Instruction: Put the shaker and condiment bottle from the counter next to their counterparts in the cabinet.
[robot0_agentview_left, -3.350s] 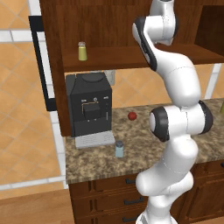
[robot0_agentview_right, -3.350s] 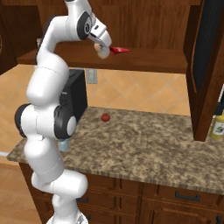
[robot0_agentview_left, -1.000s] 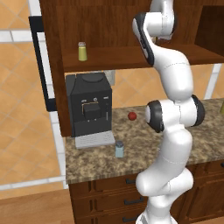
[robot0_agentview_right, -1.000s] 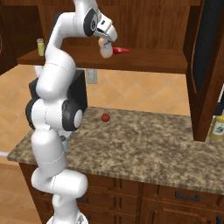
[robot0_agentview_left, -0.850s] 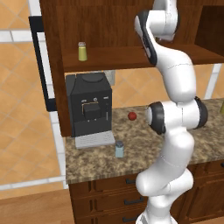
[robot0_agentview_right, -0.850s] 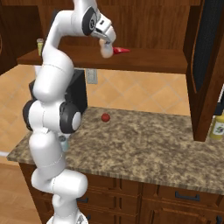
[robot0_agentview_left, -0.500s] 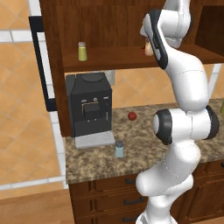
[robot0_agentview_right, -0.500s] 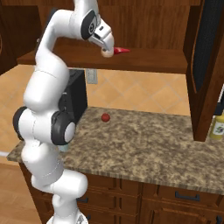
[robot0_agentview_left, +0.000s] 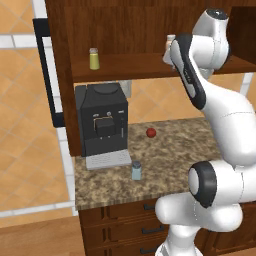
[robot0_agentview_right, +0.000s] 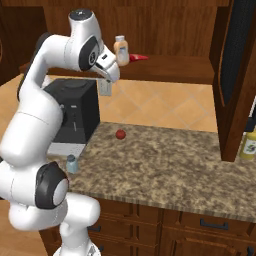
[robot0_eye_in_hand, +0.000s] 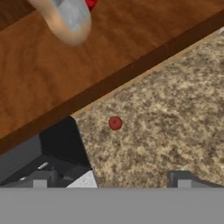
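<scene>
**Orange bottle stands on the cabinet shelf, shaker waits on the granite**

From my remote seat I see the small orange-bodied condiment bottle with a white cap (robot0_agentview_right: 120, 51) standing upright on the wide shelf board of the dark brown wooden wall cabinet (robot0_agentview_right: 165, 70), just beside the small flat bright red item (robot0_agentview_right: 138, 58), which lies to its right. My two-finger gripper (robot0_agentview_right: 112, 74) hangs in front of the shelf edge, near the bottle and a little below it, apart from it; its fingers are spread wide with nothing between them. In the hand view the bottle (robot0_eye_in_hand: 65, 18) shows blurred at the top, with the red item (robot0_eye_in_hand: 91, 3) at the edge behind it.

Far to the left on the same shelf stands the small yellow-green shaker with a silver cap (robot0_agentview_left: 93, 58). The small pale blue-grey translucent shaker with a grey cap (robot0_agentview_left: 136, 170) stands on the speckled brown-beige granite counter (robot0_agentview_left: 175, 170), just in front of the black coffee machine (robot0_agentview_left: 101, 120). A small red round fruit (robot0_agentview_left: 150, 132) lies further back on the counter, right of the machine. At the right end stands a yellow bottle (robot0_agentview_right: 247, 142).
</scene>
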